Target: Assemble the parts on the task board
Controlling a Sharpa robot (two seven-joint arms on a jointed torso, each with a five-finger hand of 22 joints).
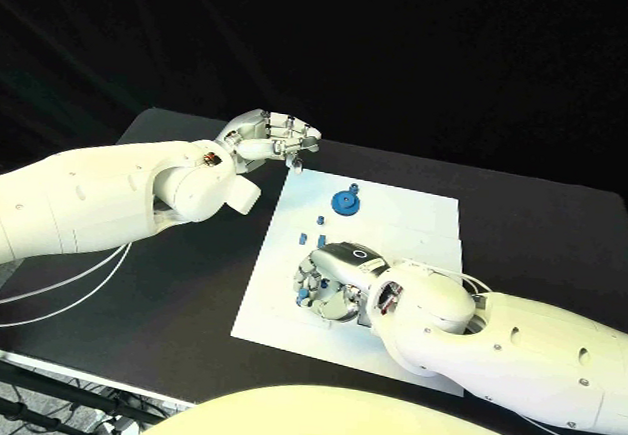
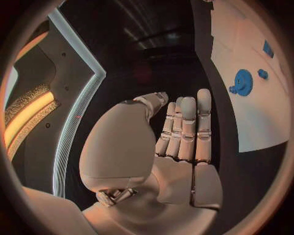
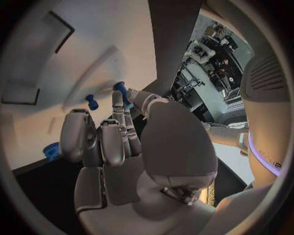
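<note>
The white task board [image 1: 409,209] lies in the middle of the black table. A blue gear [image 1: 347,201] [image 2: 242,82] sits near its far end, with small blue parts [image 1: 319,240] [image 2: 262,74] beside it. My right hand [image 1: 335,279] [image 3: 116,142] is low over the board's left middle, and a small blue part [image 3: 120,87] sits pinched between its thumb and a fingertip. A blue peg [image 3: 92,102] stands on the board just beyond those fingers, and a ridged blue part [image 3: 52,151] lies at the side. My left hand [image 1: 269,139] [image 2: 183,132] hovers off the board's far left corner, fingers partly bent, holding nothing.
Bare black table [image 1: 179,288] surrounds the board on the left and far sides. My right forearm [image 1: 536,353] covers the board's near right corner. White cables [image 1: 50,279] hang under my left arm at the table's left edge.
</note>
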